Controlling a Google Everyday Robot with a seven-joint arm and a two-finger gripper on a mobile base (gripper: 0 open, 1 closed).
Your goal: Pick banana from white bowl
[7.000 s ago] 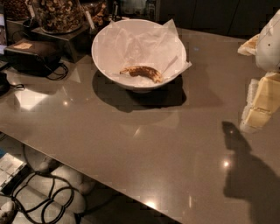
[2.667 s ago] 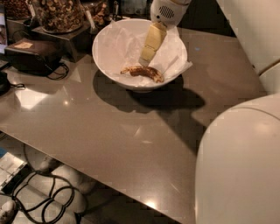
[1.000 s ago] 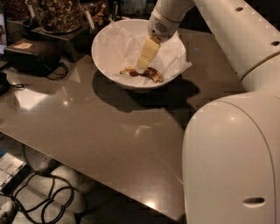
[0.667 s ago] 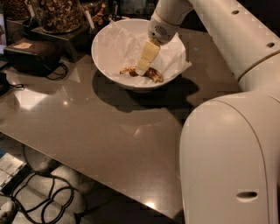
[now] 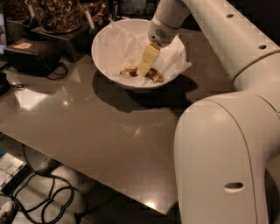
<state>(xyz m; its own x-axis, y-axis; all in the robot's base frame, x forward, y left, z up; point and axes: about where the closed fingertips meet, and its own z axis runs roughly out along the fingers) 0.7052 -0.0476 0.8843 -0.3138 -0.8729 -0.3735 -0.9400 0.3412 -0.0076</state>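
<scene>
From the one camera view, the arm reaches over from the right, and the gripper (image 5: 143, 71) sits down inside the bowl (image 5: 104, 56) at the far middle of the table (image 5: 87, 131). Its tip is right on the middle of the banana (image 5: 155, 75). The banana lies on the paper (image 5: 175, 54) at the bottom of the bowl, with its brown ends showing to the left and right of the tip. Whether the gripper has closed on it or only straddles it, I cannot tell from here. I'd say this is the grasp itself. It needs a firm close on that soft fruit, then a straight lift clear of the rim without dragging the paper up. The jar (image 5: 57, 13) stands well off at the far left.
</scene>
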